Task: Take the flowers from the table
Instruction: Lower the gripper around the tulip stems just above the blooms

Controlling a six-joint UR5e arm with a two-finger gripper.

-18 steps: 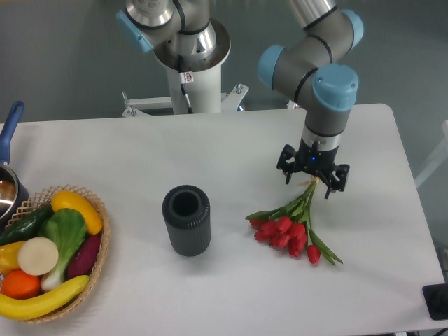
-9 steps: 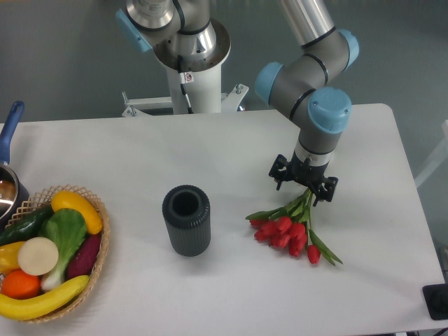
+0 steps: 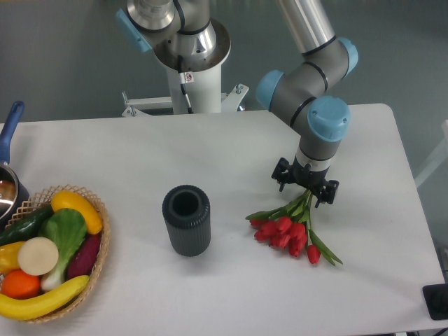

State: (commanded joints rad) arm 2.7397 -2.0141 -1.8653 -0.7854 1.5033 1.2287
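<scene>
The flowers [image 3: 288, 231] lie on the white table [image 3: 210, 150] right of centre, red heads toward the front and thin green stems running up and back. My gripper [image 3: 305, 185] hangs straight down over the upper ends of the stems. Its two black fingers stand spread apart, one on each side of the stems, so it is open. From this angle I cannot tell whether the fingertips touch the table.
A dark ribbed cylindrical vase [image 3: 186, 219] stands upright left of the flowers. A wicker basket [image 3: 99, 255] of colourful vegetables sits at the front left, with a blue-handled pot [image 3: 8, 171] behind it. The robot base [image 3: 192, 63] is at the back.
The gripper has shifted a little to the left and turned slightly over the stems. The flowers lie where they were.
</scene>
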